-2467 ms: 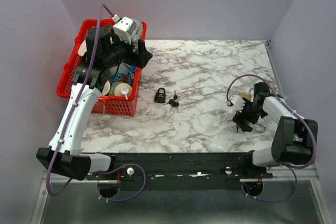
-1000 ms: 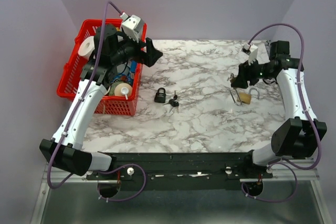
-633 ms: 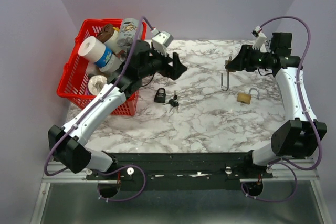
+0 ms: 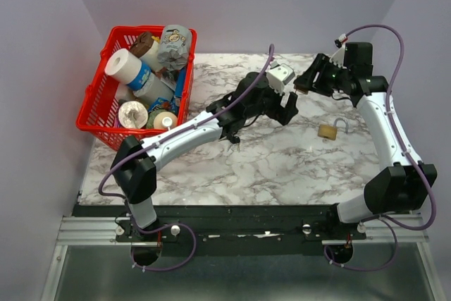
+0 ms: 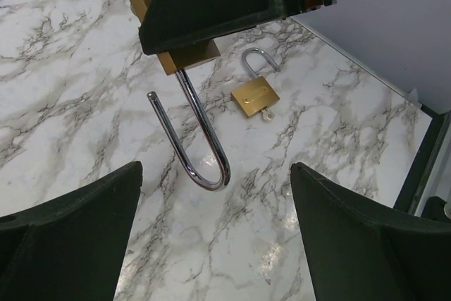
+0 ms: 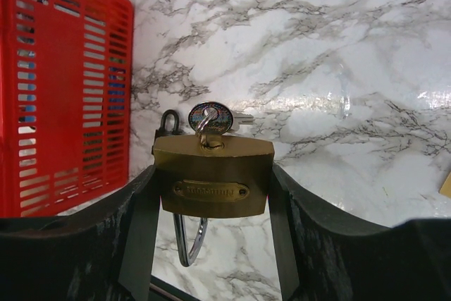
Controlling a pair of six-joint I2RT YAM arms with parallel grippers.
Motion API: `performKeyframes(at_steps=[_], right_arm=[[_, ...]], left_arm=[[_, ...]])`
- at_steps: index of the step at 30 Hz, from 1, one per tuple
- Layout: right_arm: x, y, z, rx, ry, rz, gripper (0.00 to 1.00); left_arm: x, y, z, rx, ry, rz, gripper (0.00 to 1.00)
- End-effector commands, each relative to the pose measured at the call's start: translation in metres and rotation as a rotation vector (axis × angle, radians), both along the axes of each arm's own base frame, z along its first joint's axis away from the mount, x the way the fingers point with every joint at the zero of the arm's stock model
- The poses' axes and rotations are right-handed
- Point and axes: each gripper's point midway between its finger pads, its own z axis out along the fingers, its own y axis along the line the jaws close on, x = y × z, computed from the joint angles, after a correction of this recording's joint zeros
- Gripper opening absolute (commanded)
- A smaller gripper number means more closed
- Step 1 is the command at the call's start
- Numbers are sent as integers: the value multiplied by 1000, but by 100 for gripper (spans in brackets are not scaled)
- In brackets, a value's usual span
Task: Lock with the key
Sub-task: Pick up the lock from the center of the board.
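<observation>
My right gripper (image 4: 304, 84) is shut on a brass padlock (image 6: 213, 187) and holds it above the table, its long open shackle (image 6: 188, 243) hanging down. A key (image 6: 210, 117) sits in its keyhole. In the left wrist view the same padlock (image 5: 189, 56) and shackle (image 5: 202, 142) hang just ahead of my left gripper (image 5: 215, 244), which is open and empty. In the top view my left gripper (image 4: 285, 108) is just below and left of the right one.
A small brass padlock (image 4: 326, 131) lies on the marble table (image 4: 282, 160) at the right and shows in the left wrist view (image 5: 255, 95). A black padlock (image 6: 168, 123) lies mid-table, with keys (image 4: 235, 140) beside it. A red basket (image 4: 95, 121) of groceries stands at the back left.
My right gripper lifted the long-shackle padlock off the table and carried it back and left. My left arm swung from the basket across the table to just beside it.
</observation>
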Motion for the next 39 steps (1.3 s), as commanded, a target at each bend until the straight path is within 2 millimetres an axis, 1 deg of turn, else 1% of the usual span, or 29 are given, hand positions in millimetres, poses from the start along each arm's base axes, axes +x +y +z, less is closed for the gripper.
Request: performKeyframes(at_steps=[1, 3, 4, 5, 7, 8, 11, 12, 14, 15, 16, 22, 25, 26, 27, 29, 30, 32, 33, 35, 36, 37, 38, 39], right_arm=[[-1, 2, 28, 41, -79, -51, 1], [-4, 3, 26, 45, -71, -50, 1], [-5, 3, 27, 46, -73, -49, 1], [-6, 4, 25, 45, -70, -47, 1], [-10, 6, 26, 45, -71, -45, 1], [-10, 6, 26, 45, -72, -49, 1], [-14, 9, 27, 49, -71, -45, 1], [-13, 8, 26, 42, -72, -54, 1], [-15, 8, 28, 40, -77, -62, 1], [-14, 7, 28, 38, -78, -69, 1], [-14, 6, 30, 38, -82, -77, 1], [-13, 3, 25, 26, -75, -96, 1], [-16, 5, 23, 35, -65, -94, 1], [-16, 5, 22, 40, -58, -94, 1], [-16, 7, 21, 44, -57, -86, 1], [-17, 7, 18, 41, -53, -89, 1], [-17, 8, 18, 44, -52, -87, 1], [-18, 8, 13, 47, -36, -89, 1], [-19, 10, 13, 53, -31, -81, 1], [-20, 12, 12, 60, -27, -72, 1], [-20, 14, 10, 67, -20, -64, 1], [-19, 15, 11, 69, -23, -58, 1], [-19, 16, 13, 72, -27, -49, 5], [-20, 18, 15, 76, -33, -28, 23]], left_arm=[[16, -11, 2, 27, -60, 69, 91], [22, -14, -3, 45, -51, 92, 88], [25, -13, -7, 68, -47, 115, 87], [28, -14, -7, 72, -46, 128, 86], [29, -16, -10, 91, -47, 134, 82], [28, -20, -10, 99, -55, 142, 81], [28, -22, -16, 146, -58, 168, 77], [28, -21, -19, 157, -58, 178, 74], [28, -18, -28, 193, -62, 198, 70], [28, -17, -31, 214, -67, 218, 65], [28, -14, -35, 239, -65, 231, 64], [29, -7, -49, 304, -68, 269, 65], [32, -7, -52, 319, -76, 280, 63], [33, -8, -52, 320, -77, 281, 60], [33, -8, -52, 322, -79, 278, 52], [35, -9, -49, 316, -85, 284, 43], [35, -9, -48, 313, -86, 283, 35], [35, -10, -43, 301, -88, 284, 27], [34, -11, -42, 300, -87, 282, 18], [32, -11, -37, 285, -85, 281, 8], [30, -12, -36, 279, -82, 271, 0], [28, -13, -34, 269, -79, 259, 0], [25, -13, -31, 260, -77, 244, 0], [21, -14, -28, 249, -74, 219, 0]])
